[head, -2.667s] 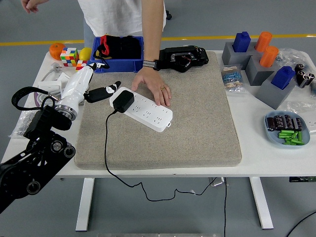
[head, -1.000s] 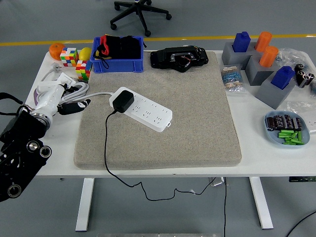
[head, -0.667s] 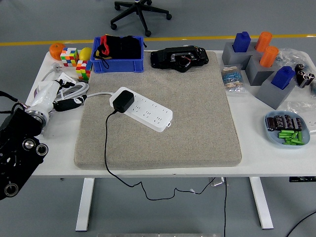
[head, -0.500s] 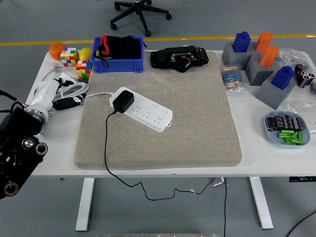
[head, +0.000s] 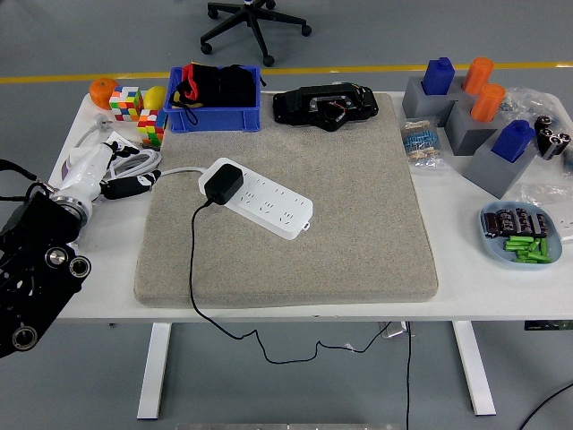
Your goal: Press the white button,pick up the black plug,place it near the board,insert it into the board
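Blocky black plug (head: 220,184) sits in the glossy white power strip (head: 260,199) on coarse beige mat (head: 295,197); left hand (head: 125,184), frame left, lies relaxed, empty.

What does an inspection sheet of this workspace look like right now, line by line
Surface: white table with a beige mat across its middle.
Job's things: white power strip lies diagonally on the mat; black plug sits in its left end.
Clutter: blue bin, puzzle cubes, black device, grey blocks with blue and orange pegs, blue dish of small parts.
Hands: left hand open at the mat's left edge, holding nothing; right hand not in view.
Cables: black cord runs from the plug over the table's near edge.
Surroundings: office chair base, yellow floor line; no person seen.
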